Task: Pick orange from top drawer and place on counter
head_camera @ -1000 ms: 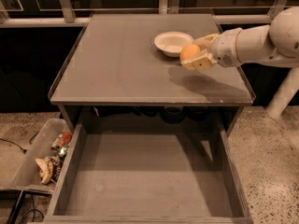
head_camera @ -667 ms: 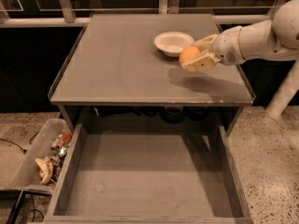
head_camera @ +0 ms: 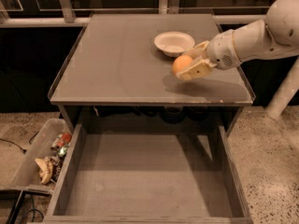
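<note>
Moved: since a second ago I saw the gripper (head_camera: 183, 65) carry the orange (head_camera: 181, 63) slightly forward, away from the white bowl (head_camera: 174, 43).
Gripper: clamped on the orange, over the worktop's (head_camera: 117, 64) right part.
Hard to tell: whether the orange touched the worktop; the arm (head_camera: 252, 38) ran off the right edge.
Top drawer (head_camera: 140, 171): pulled open, bare grey floor showing, front cut off below.
Clear bin (head_camera: 28, 160): left of the drawer, holding litter I couldn't identify.
</note>
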